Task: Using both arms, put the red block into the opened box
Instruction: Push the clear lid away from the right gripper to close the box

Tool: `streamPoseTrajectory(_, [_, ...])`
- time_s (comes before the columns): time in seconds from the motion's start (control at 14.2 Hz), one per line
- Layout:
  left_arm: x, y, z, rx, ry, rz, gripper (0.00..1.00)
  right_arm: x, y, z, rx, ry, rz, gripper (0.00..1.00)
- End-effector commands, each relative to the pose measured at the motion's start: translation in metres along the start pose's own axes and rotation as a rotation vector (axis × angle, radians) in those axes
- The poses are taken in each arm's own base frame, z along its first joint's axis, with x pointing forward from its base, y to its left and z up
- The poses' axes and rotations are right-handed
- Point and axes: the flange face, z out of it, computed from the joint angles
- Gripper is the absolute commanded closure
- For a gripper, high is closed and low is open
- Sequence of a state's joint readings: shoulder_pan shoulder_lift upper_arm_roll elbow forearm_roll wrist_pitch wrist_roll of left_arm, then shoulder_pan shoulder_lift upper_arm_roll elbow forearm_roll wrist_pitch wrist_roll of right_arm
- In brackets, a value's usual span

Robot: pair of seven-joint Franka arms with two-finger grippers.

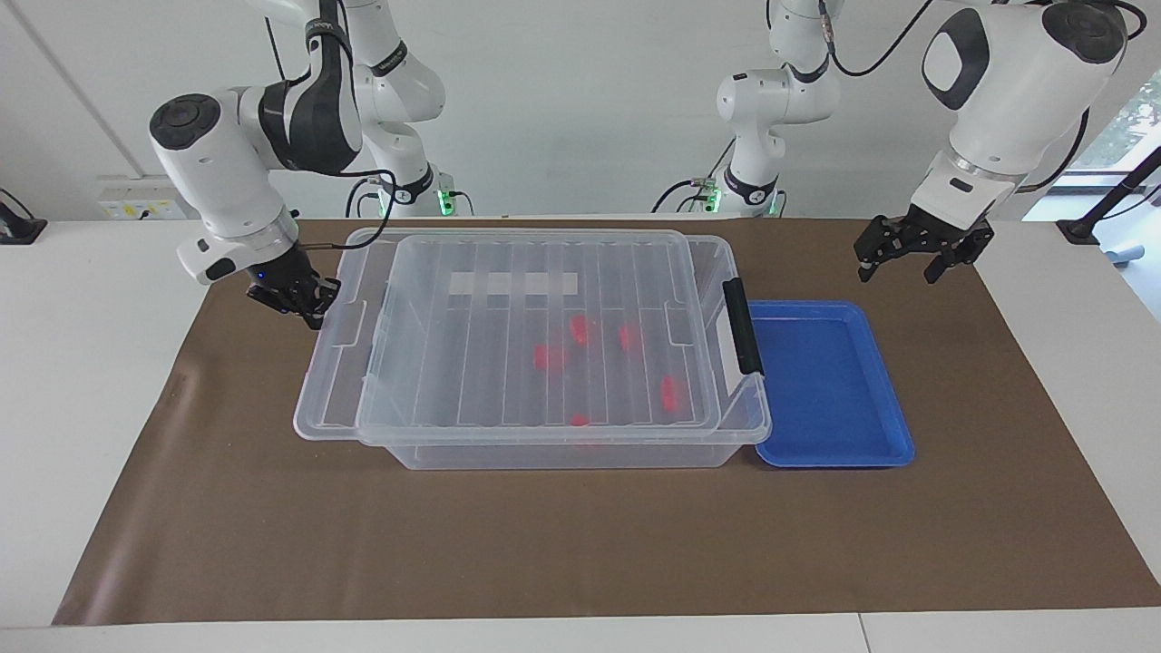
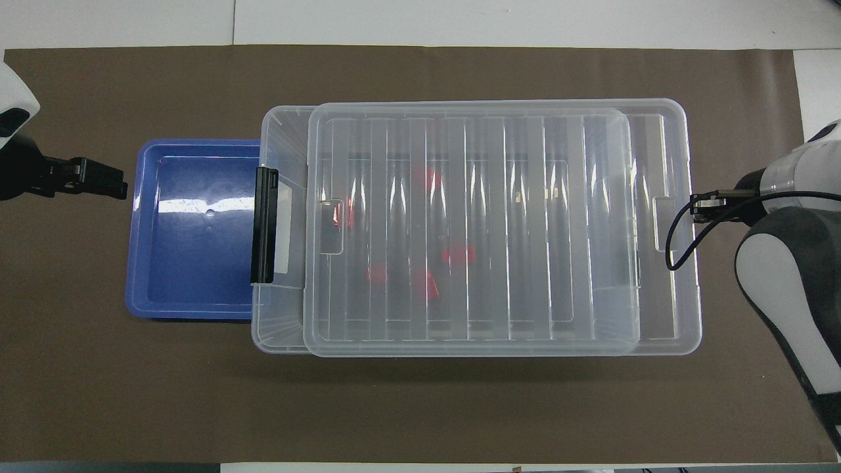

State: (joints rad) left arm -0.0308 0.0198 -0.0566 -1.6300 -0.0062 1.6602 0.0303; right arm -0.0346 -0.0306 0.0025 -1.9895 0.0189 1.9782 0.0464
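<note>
The clear box stands mid-mat, its ribbed clear lid lying on top and overhanging toward the right arm's end. Only a narrow strip beside the black latch is uncovered. Several red blocks lie inside under the lid, one nearest the latch. My right gripper is shut, its tip against the lid's end edge. My left gripper hangs open over the mat beside the blue tray, holding nothing.
A shallow blue tray with nothing in it lies against the box's latch end. A brown mat covers the table. Both arm bases stand at the robots' edge of the table.
</note>
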Motion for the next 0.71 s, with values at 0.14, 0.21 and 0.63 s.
streamPoseTrajectory(0.14, [-0.007, -0.003, -0.003, -0.012, 0.001, 0.001, 0.0, -0.005, -0.027, 0.0, 0.019, 0.007, 0.043, 1.0])
streamPoseTrajectory(0.21, [-0.007, -0.003, -0.003, -0.012, 0.001, 0.001, 0.0, -0.006, -0.033, 0.0, 0.021, 0.006, 0.045, 1.0])
streamPoseTrajectory(0.63, [-0.007, -0.002, -0.003, -0.012, 0.001, 0.002, 0.0, -0.008, -0.052, 0.001, 0.022, 0.006, 0.064, 1.0])
